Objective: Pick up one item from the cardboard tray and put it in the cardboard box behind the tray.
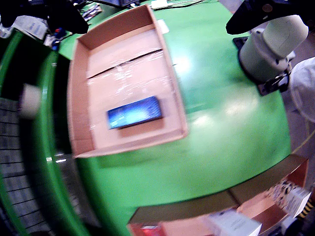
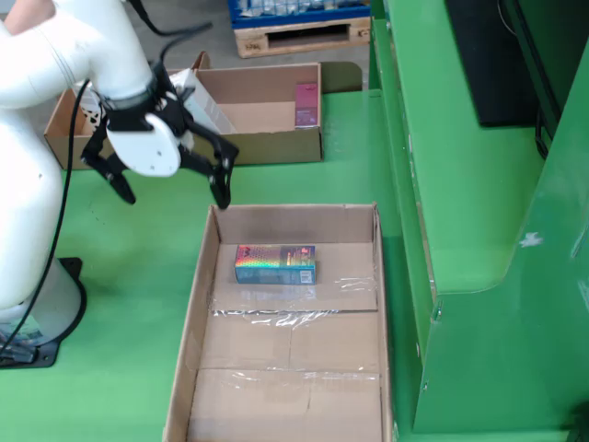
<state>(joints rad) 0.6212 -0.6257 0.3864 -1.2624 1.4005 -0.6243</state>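
Observation:
A blue holographic box (image 2: 275,263) lies flat in the far part of a long shallow cardboard carton (image 2: 204,304) with taped flaps. The wrist view shows the same box (image 1: 135,112) in that carton (image 1: 78,98). Beyond it stands a second open carton (image 2: 267,149) holding a pink packet (image 2: 306,103) and a white box (image 2: 210,109). My gripper (image 2: 175,198) hangs open and empty over the green table, between the two cartons, near the long carton's far left corner. Its dark fingers (image 1: 64,17) frame the top of the wrist view.
The arm's white base (image 1: 273,44) stands on the green table (image 1: 221,123). The second carton's edge (image 1: 221,199) and its boxes fill the bottom of the wrist view. A green machine housing (image 2: 460,184) borders the right side. A wooden pallet (image 2: 294,35) sits behind.

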